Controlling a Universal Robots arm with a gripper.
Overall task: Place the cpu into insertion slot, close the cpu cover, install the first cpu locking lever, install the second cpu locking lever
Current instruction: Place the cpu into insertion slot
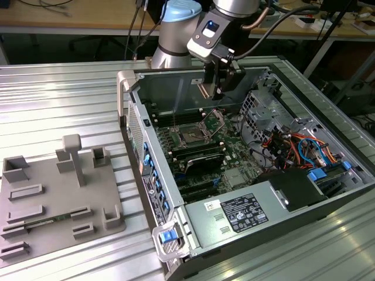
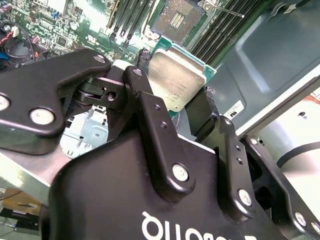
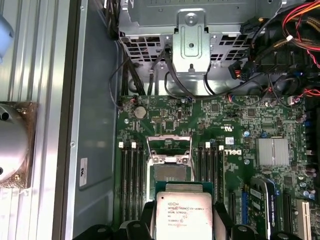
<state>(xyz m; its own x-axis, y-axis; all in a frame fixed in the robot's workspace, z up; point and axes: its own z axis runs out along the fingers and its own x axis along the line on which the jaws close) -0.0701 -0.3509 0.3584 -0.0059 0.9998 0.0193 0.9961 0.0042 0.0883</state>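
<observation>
1. The gripper (image 2: 170, 89) is pinching the cpu (image 2: 176, 75) by two opposite edges. Its fingers (image 2: 150, 115) are drawn in just to the chip's width and are holding nothing else.
2. The cpu is hanging inside the computer case (image 1: 170, 88), above the green circuit board (image 3: 235, 125) and apart from it, so it is not yet seated.
3. In the exterior view the insertion slot (image 1: 191, 136) is lying at about seven o'clock from the gripper and lower in the case. The single arm is reaching in from about twelve o'clock.
4. In the first wrist view part of the slot's dark floor is showing just past one edge of the chip. I judge the chip to be sitting a little off the slot's centre rather than squarely over it.
5. The cpu is lying flat, roughly parallel to the board, with its silver printed face turning away from the board. It is nearly square, so it has no real long axis. Its edges are running in line with the slot's rim and with the memory slots (image 3: 132, 180).
6. The cpu cover (image 3: 170, 146) is standing raised on its hinge, at about one o'clock from the slot in the exterior view, leaving the slot open.
</observation>
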